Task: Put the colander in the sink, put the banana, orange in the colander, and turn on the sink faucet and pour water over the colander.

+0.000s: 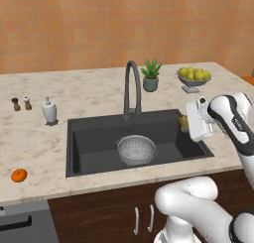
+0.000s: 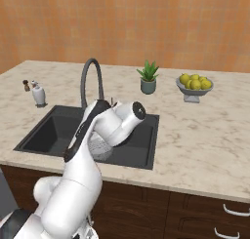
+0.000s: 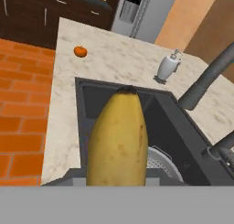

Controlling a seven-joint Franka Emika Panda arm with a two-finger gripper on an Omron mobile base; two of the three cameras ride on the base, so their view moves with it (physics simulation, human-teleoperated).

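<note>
Banana (image 3: pixel 118 138) sits clamped in your gripper (image 1: pixel 191 122), projecting straight out ahead of the fingers above the right end of the sink (image 1: pixel 89 138); colander (image 1: pixel 136 149) stands mid-basin; orange (image 1: pixel 19 175) lies at the counter's (image 1: pixel 79 95) front-left edge.

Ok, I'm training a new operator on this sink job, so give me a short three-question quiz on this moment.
1. True or false: the colander already sits in the sink.
2. What does the gripper hold?
A. the orange
B. the banana
C. a soap dispenser
3. Where is the orange?

Key:
1. True.
2. B, the banana, seen lengthwise in the hand view.
3. On the counter left of the sink, near the front edge.
</note>
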